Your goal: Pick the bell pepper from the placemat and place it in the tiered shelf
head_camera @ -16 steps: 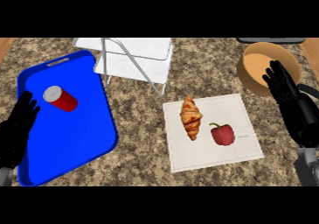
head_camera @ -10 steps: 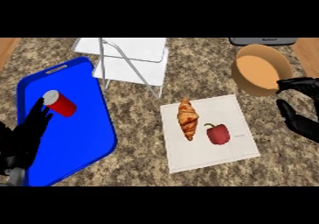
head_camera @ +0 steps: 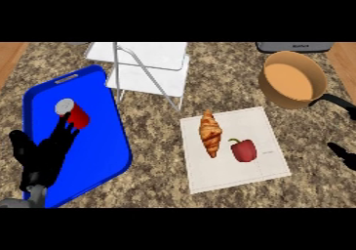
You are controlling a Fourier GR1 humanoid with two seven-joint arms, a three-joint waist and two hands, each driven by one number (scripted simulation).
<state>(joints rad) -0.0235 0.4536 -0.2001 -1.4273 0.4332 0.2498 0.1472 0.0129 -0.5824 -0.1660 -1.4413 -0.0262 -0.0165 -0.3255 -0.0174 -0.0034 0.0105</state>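
Observation:
A red bell pepper [head_camera: 243, 150] sits on the white placemat [head_camera: 231, 173] right of centre, next to a croissant [head_camera: 210, 133]. The white tiered shelf [head_camera: 148, 68] with its wire frame stands at the back, left of the middle. My left hand [head_camera: 42, 155] rests open over the blue tray at the lower left, far from the pepper. Only a few black fingers of my right hand [head_camera: 345, 156] show at the right edge, to the right of the placemat and apart from the pepper.
A blue tray [head_camera: 101, 161] on the left carries a red can [head_camera: 74, 113]. A tan pan [head_camera: 290, 80] with a black handle [head_camera: 337, 102] lies at the back right, behind the placemat. A grey appliance [head_camera: 295, 47] stands at the far edge.
My right hand has slid toward the right edge and now mostly leaves the view. The left hand has moved right, further in over the tray. Everything on the counter stays put.

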